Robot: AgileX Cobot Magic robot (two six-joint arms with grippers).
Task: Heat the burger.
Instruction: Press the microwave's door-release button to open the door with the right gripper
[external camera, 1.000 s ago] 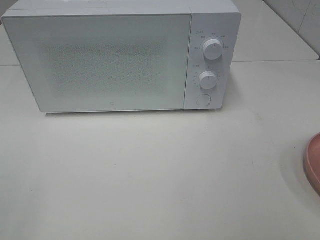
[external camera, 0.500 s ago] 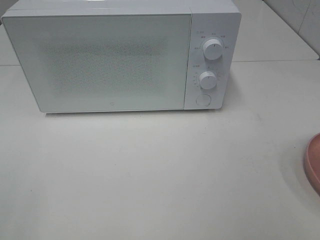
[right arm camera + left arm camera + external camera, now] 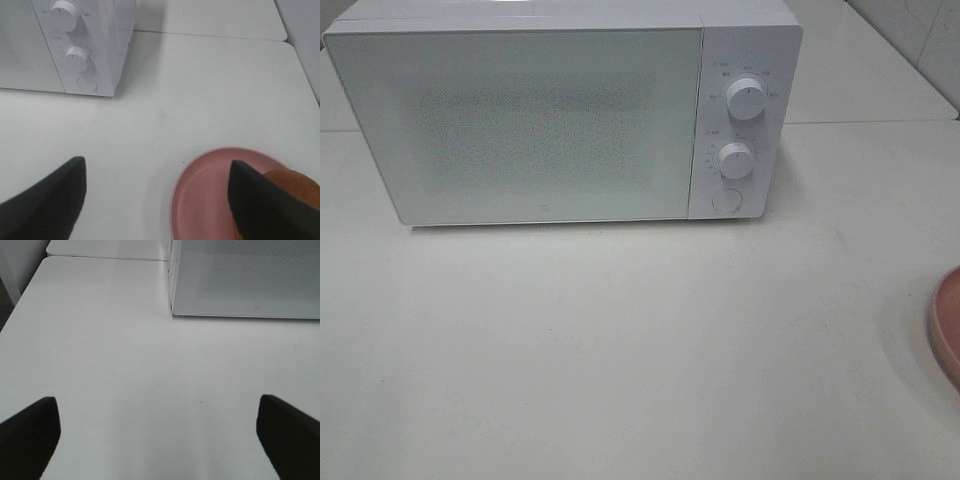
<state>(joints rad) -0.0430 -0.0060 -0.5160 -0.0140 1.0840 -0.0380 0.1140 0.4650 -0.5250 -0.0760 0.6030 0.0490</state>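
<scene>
Though one finger of the right claw [image 3: 157, 167] half hides it, the small round burger with a golden-brown domed bun [image 3: 300, 184] sits in the shallow round pink dish [image 3: 200, 200], and that claw is spread wide over the white counter [image 3: 210, 100], gripping nothing. Seen from the high camera, the dish lies at about 4 o'clock from the white boxy microwave oven [image 3: 520, 120], well apart. The left claw [image 3: 157, 401] is likewise spread and empty.

burger [image 3: 297, 184]: golden-brown domed bun, resting on pink dish [image 3: 202, 200], partly hidden, seemingly upright.
</scene>
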